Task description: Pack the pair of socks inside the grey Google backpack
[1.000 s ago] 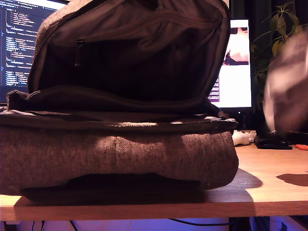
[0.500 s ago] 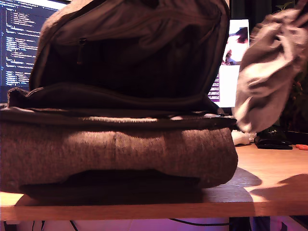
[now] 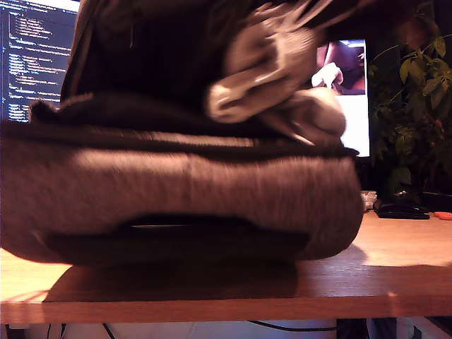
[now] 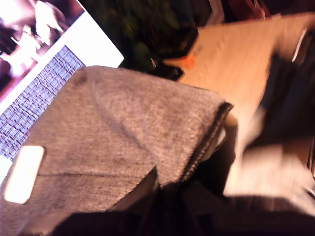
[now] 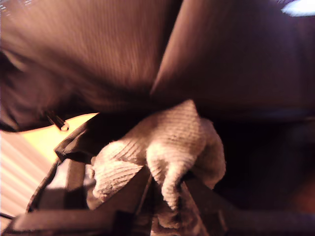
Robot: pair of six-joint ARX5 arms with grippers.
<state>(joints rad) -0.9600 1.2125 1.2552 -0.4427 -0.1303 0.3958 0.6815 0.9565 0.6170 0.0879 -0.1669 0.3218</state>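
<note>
Exterior view: grey Google backpack [image 3: 176, 191] tilted up, near end raised off wooden desk [image 3: 395, 275], flap raised, dark lining exposed. Pair of socks [image 3: 272, 70] blurred, bunched over the open mouth toward the exterior view's right, above the lower rim. Monitor with code [image 3: 35, 56] at the exterior view's left behind the bag; second screen [image 3: 349, 92] and potted plant [image 3: 417, 113] at the exterior view's right. No gripper clearly separable from the blur.

First wrist view: tweed outer face of backpack [image 4: 128, 132] with pale rounded patch [image 4: 22, 173], zipper edge alongside; desk [image 4: 236, 59] beyond. My first gripper only a dark blur at frame edge; opening of jaws cannot be told.

Second wrist view: socks [image 5: 167, 152] directly at my second gripper [image 5: 165, 194], knit bundle pinched between closed jaws, bulk projecting just ahead of the fingers, inside the bag beneath dark lining [image 5: 197, 54].
</note>
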